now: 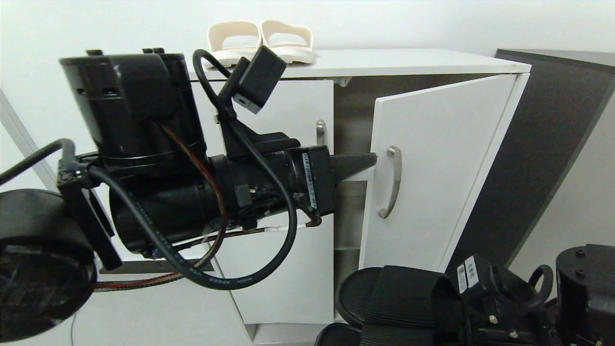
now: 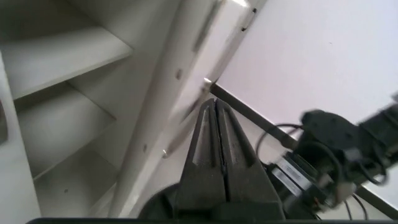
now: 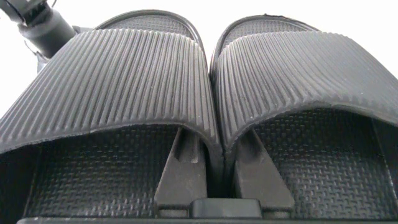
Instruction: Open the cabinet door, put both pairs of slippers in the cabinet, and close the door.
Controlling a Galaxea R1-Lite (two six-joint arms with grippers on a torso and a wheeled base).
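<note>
The white cabinet (image 1: 408,60) has its right door (image 1: 442,158) swung partly open, and shelves (image 2: 68,59) show inside. My left gripper (image 1: 372,158) is shut with nothing in it, its tips in the gap by that door's free edge, close to the handle (image 1: 391,182). In the left wrist view, the left gripper (image 2: 216,109) lies to the right of the door edge, clear of it. A pair of black slippers (image 1: 384,302) hangs low in front of the cabinet. My right gripper (image 3: 219,177) is shut on the touching inner sides of the black slippers (image 3: 137,74). Cream slippers (image 1: 262,41) rest on the cabinet top.
The left door (image 1: 288,269) is closed, with its handle (image 1: 320,132) near the centre gap. A dark grey panel (image 1: 552,144) stands just right of the cabinet, close to where the open door swings. A white wall rises behind.
</note>
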